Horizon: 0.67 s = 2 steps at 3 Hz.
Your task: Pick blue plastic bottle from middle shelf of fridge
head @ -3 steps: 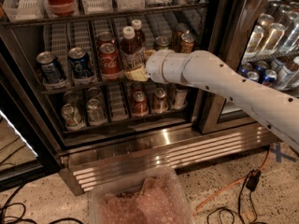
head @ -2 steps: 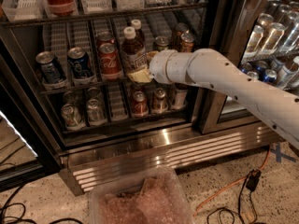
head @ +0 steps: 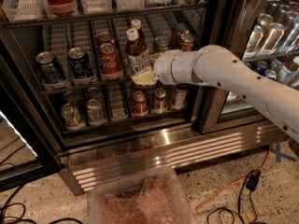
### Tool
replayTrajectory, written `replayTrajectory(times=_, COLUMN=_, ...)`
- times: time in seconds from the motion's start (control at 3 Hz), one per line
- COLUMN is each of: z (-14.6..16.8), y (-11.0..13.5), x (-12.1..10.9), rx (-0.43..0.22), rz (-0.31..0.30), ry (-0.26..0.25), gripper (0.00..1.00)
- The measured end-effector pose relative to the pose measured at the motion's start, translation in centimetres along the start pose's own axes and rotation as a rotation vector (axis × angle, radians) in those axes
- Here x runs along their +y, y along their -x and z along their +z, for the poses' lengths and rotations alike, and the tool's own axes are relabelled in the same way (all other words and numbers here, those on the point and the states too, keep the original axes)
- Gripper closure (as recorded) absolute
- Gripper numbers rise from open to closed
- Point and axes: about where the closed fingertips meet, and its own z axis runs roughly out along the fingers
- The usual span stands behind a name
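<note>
Since the earlier frame, the gripper (head: 143, 75) and the blue plastic bottle (head: 136, 50) have shifted slightly right together. Pale fingers (head: 145, 80) clasp the bottle's lower part at centre frame, upright over the middle shelf (head: 93, 84) of the fridge (head: 140, 148), beside a red can (head: 110, 59)

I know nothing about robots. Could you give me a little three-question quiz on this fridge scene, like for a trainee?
1. True or false: the gripper is at the blue plastic bottle on the middle shelf.
2. The can just picture-left of that bottle is: A red, B green, C silver.
3. How many blue cans stand at that shelf's left end?
Key: 1 true; 2 A; 3 two.
</note>
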Motion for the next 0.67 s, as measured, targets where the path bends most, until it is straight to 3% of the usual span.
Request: replayTrajectory(times=0.67, z=-2.4, y=-0.77, x=1.03, rx=0.056, rz=0.032, ry=0.005, gripper=1.0)
